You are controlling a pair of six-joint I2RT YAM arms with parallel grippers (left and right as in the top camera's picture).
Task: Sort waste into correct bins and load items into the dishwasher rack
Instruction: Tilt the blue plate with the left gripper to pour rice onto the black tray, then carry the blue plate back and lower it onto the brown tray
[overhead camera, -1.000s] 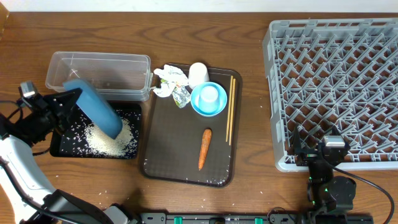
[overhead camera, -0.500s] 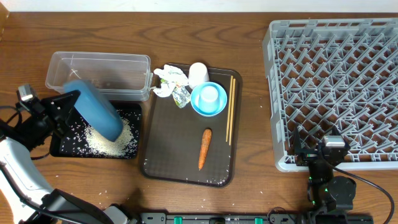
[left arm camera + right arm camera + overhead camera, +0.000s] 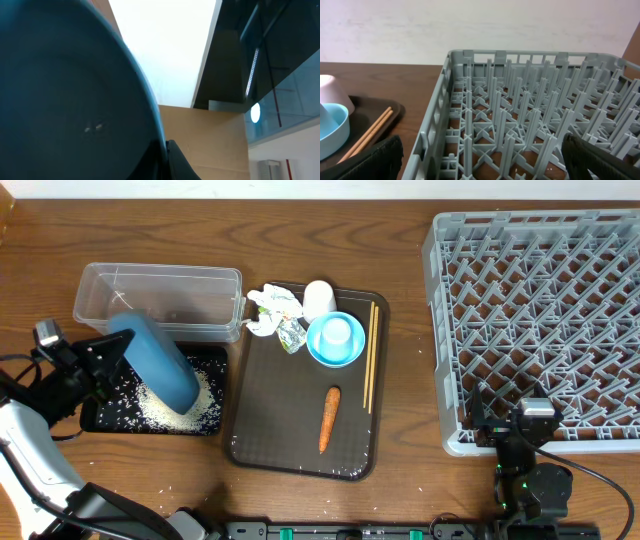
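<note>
Tilted round blue plate [image 3: 158,360] clamped in left gripper [image 3: 104,353], above shallow black tray [image 3: 100,416] of loose white rice [image 3: 182,406], right gripper [image 3: 536,413] spread wide, empty, beside grey plastic pegged rack [image 3: 540,300]

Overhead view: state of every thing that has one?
left gripper: jaws shut on blue plate
blue plate: held tilted on edge over black tray
black tray: holding rice
clear tub: upright, open-topped
dishwasher rack: no dishes loaded
right gripper: jaws open, holding nothing
bowl: upright on serving tray
chopsticks: lying side by side on serving tray
</note>
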